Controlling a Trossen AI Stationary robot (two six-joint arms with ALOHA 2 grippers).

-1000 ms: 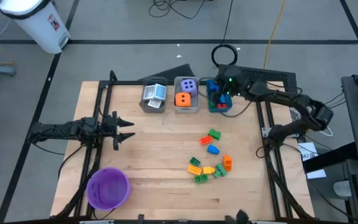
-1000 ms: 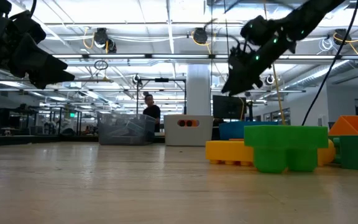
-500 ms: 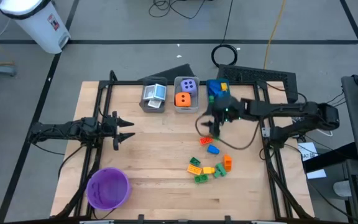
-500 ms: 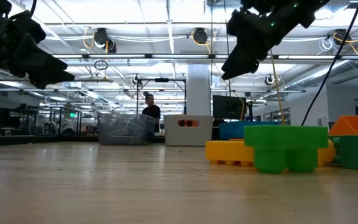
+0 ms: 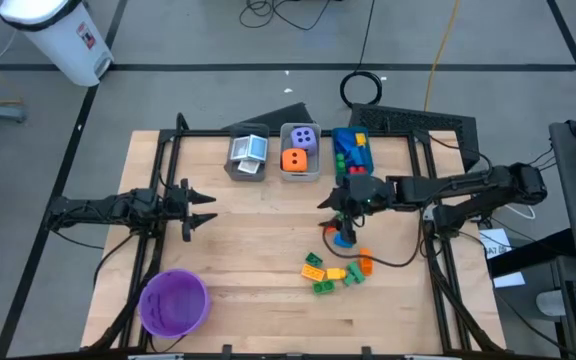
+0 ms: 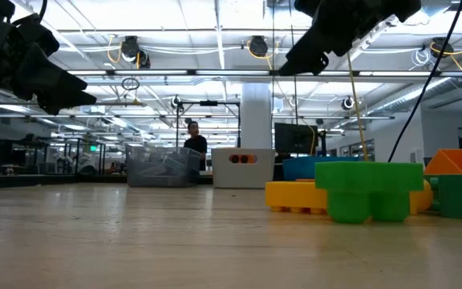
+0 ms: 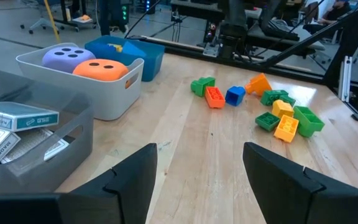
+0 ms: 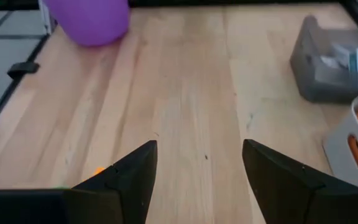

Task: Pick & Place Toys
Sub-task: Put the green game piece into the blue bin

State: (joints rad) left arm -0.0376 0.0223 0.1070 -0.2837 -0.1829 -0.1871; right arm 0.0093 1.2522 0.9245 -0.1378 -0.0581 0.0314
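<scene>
Two slender arms (image 5: pixel 108 210), black throughout, built of narrow jointed links, each ending in a pair of pointed, tapering dark fingers (image 7: pixel 132 174) with faceted inner faces. Small green indicator glow on the right arm's wrist housing (image 5: pixel 360 195), with a thin dark cable (image 5: pixel 393 258) looping off below it toward 5 o'clock. Matte, unmarked finger surfaces in both wrist views (image 8: pixel 272 171).

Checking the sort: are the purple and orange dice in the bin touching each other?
Touching. In the left wrist view the purple die and orange die press together with no gap inside the white bin; the high view also shows them edge to edge.
</scene>
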